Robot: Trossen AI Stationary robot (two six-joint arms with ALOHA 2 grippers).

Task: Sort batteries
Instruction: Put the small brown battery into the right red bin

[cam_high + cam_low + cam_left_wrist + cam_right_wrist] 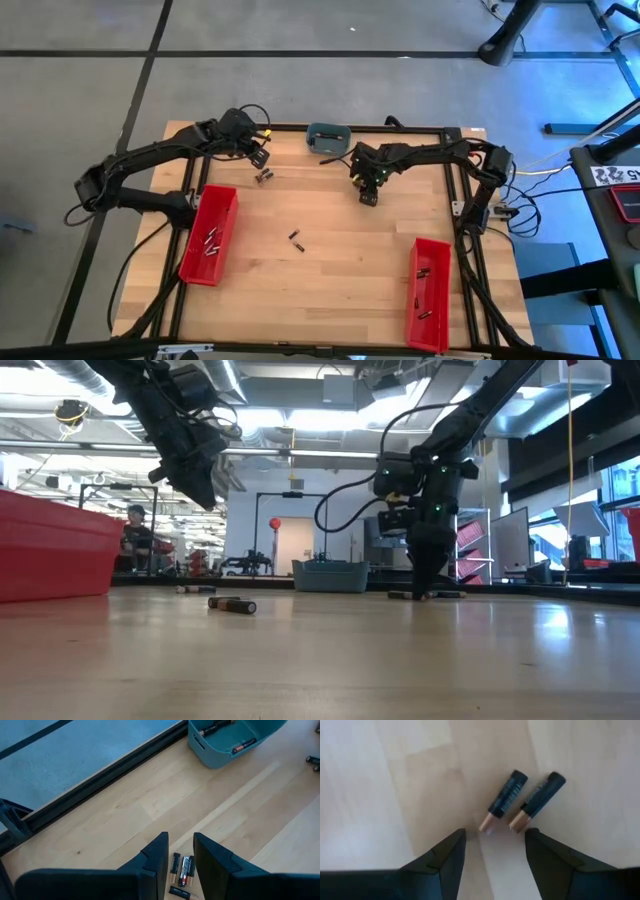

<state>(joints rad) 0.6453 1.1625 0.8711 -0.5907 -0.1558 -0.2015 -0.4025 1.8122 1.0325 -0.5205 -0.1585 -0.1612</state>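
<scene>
The step in hand looks like a pick-up: the right gripper [495,847] hangs low over two batteries [520,802] lying side by side on the table [330,235], jaws spread wide and empty, the pair just ahead of the tips. The next move would call for settling on one cell only, since the two lie almost touching, then carrying it to a red bin [428,290]. The left gripper [180,857] hovers over a small cluster of batteries [182,872] near the far left of the table, jaws part open with nothing between them. More batteries are scattered: a couple mid-table [296,240], some in the left bin [210,235], some in the right bin, and a few in the grey-blue dish [235,740] at the far edge. The cells are short, smooth cylinders, dark-jacketed with coppery ends, likely to roll. The table is pale, planked wood; the bins are long, glossy plastic troughs; the dish has rounded corners.
</scene>
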